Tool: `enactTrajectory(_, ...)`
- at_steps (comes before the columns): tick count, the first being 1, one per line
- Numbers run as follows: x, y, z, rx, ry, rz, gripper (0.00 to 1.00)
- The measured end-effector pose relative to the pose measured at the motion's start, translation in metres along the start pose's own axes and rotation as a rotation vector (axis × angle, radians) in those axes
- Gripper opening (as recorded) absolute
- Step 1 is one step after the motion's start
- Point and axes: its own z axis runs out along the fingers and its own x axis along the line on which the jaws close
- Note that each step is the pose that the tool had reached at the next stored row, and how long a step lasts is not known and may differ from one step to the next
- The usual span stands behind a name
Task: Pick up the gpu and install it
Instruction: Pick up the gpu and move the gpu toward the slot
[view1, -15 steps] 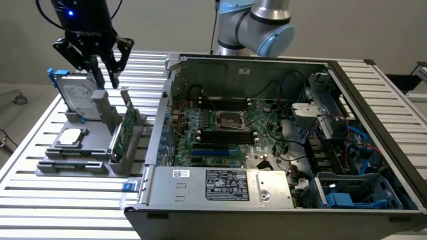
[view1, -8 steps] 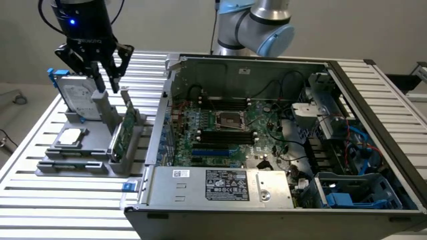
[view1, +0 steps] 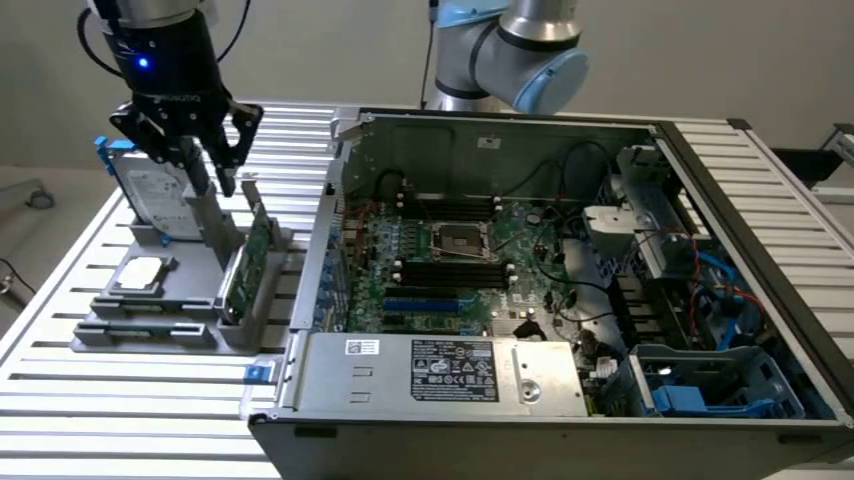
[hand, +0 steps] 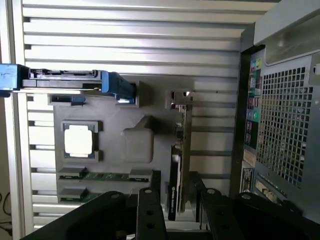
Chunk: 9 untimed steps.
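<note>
Gripper (view1: 216, 178) hangs over the grey parts holder (view1: 174, 305) at the exterior view's left, on the slatted aluminium table (view1: 120, 400). Jaws stand part open and hold nothing. The gpu (view1: 248, 262) sits on edge in a slot at the side of the holder nearest the open computer case (view1: 441, 135), with its green board facing the case. In the exterior view the fingertips sit just above the card's upper end; I cannot tell from there whether they touch it. In the wrist view, the gripper (hand: 176, 184) looks straight down the gpu (hand: 174, 192), which is seen edge-on, black shroud one side and green board the other. The card lines up with the gap between the two black fingers (hand: 150, 215), with clear space on both sides. Also in the holder (hand: 137, 145) are a hard drive with blue frame (view1: 154, 195), upright at the far end, a square processor chip (view1: 143, 272) lying flat, and a narrow memory stick (hand: 105, 176). Motherboard (view1: 454, 260) lies exposed inside the case.
</note>
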Motion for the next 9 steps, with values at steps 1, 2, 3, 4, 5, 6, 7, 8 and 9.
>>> enactTrajectory(1,0.0,-0.0009,0.0018,0.0001,0.0,0.0,0.36)
enactTrajectory(2,0.0,-0.0025,0.0035,0.0002,0.0002,0.0,0.36)
enactTrajectory(3,0.001,-0.0051,0.0055,0.0002,0.0002,0.0,0.36)
enactTrajectory(4,0.0,-0.0078,0.0076,0.0,-0.0001,0.0,0.36)
enactTrajectory(5,0.001,-0.01,0.0094,0.0,-0.0001,0.0,0.36)
enactTrajectory(6,0.001,-0.0124,0.0114,0.0001,0.0,0.0,0.36)
enactTrajectory(7,0.001,-0.0144,0.0132,0.0,0.0,0.0,0.36)
enactTrajectory(8,0.001,-0.0165,0.0151,0.0,0.0,0.0,0.36)
enactTrajectory(9,0.001,-0.0186,0.017,0.0,0.0,0.0,0.36)
